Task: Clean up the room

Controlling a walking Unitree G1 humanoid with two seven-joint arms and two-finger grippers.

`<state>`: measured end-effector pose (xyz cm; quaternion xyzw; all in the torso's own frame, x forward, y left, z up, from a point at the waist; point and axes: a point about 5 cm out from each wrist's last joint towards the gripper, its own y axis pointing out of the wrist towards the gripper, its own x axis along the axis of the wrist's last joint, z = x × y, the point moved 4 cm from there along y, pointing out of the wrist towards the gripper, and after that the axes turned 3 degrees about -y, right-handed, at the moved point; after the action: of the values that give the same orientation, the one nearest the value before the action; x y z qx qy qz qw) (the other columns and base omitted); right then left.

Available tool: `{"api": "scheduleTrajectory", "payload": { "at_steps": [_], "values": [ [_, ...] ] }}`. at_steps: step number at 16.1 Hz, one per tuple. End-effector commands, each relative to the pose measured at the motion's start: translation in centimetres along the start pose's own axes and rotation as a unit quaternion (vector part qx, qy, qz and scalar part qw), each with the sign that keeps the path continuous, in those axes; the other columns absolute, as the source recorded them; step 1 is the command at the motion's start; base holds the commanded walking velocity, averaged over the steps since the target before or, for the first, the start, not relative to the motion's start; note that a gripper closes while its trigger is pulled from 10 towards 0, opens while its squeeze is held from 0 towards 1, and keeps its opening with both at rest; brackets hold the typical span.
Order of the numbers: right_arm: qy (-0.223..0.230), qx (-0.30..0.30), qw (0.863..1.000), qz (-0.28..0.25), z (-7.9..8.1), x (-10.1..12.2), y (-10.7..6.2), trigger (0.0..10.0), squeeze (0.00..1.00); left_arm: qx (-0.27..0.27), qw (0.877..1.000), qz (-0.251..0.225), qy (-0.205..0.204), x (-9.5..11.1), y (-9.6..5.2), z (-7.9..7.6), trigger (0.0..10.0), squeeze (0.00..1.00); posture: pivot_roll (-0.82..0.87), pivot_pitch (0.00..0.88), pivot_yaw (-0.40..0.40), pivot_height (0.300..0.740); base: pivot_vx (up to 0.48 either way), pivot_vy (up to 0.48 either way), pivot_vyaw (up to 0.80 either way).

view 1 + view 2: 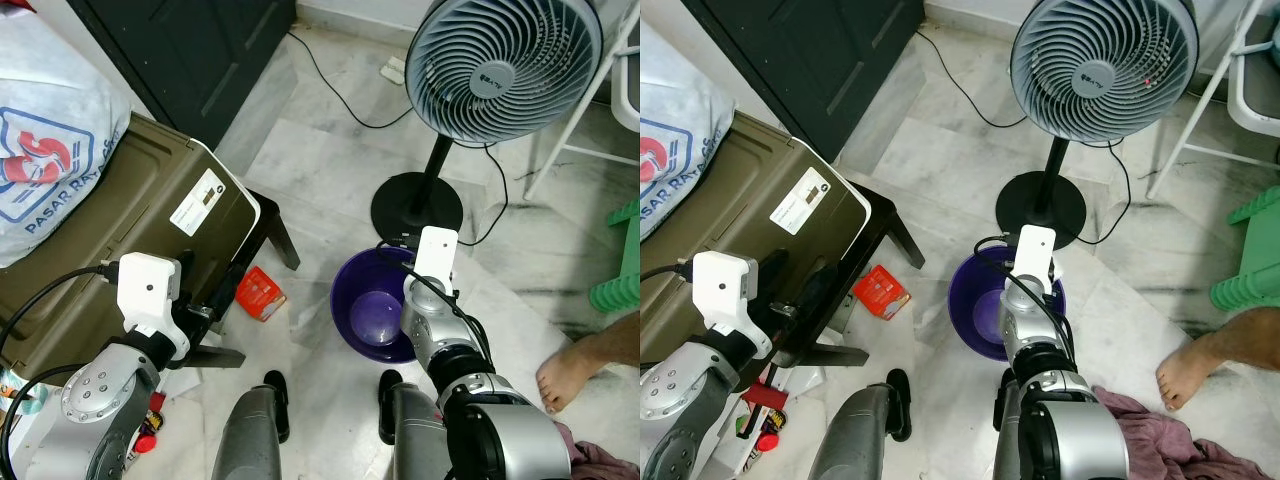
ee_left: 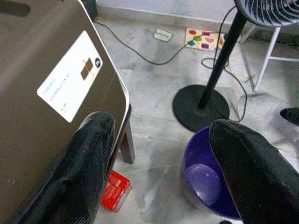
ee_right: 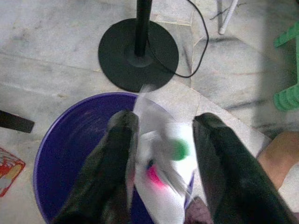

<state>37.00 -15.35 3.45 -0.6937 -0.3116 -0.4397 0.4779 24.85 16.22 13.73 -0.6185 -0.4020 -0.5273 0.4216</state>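
A purple basin (image 1: pixel 375 320) stands on the marble floor just in front of me, beside the fan's base. My right gripper (image 3: pixel 166 121) hangs over the basin (image 3: pixel 70 154) with its fingers apart. Between them is a blurred white plastic wrapper (image 3: pixel 159 172) with green and pink marks; it lies against one finger and is clear of the other. My left gripper (image 2: pixel 161 123) is open and holds nothing. It hovers by the edge of an olive-brown case (image 1: pixel 120 230), above a red packet (image 1: pixel 260 293) on the floor.
A standing fan (image 1: pixel 500 65) with a black round base (image 1: pixel 416 205) and trailing cables is behind the basin. The case rests on a black stool (image 1: pixel 275 235). A person's bare foot (image 1: pixel 575 370) is at right, near a green stool (image 1: pixel 620 260) and a pink cloth (image 1: pixel 1160 440).
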Motion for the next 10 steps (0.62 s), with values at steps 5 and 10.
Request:
{"api": "scheduleTrajectory", "payload": {
  "at_steps": [5, 10],
  "values": [
    [0.010, 0.004, 1.000, 0.000, 0.2, -0.3, 0.0, 10.0, 1.00, 0.018, 1.000, 0.012, 0.001, -1.0, 0.0, 0.6, 10.0, 0.00, 0.23, 0.291, 0.097, 0.740, 0.000, 0.000, 0.00],
    [0.031, 0.075, 0.994, -0.073, 1.9, 2.8, -0.5, 10.0, 1.00, 0.013, 1.000, -0.009, 0.000, -0.5, 1.9, 0.4, 10.0, 0.00, 0.18, 0.238, 0.085, 0.740, 0.000, 0.000, 0.00]
  ]
}}
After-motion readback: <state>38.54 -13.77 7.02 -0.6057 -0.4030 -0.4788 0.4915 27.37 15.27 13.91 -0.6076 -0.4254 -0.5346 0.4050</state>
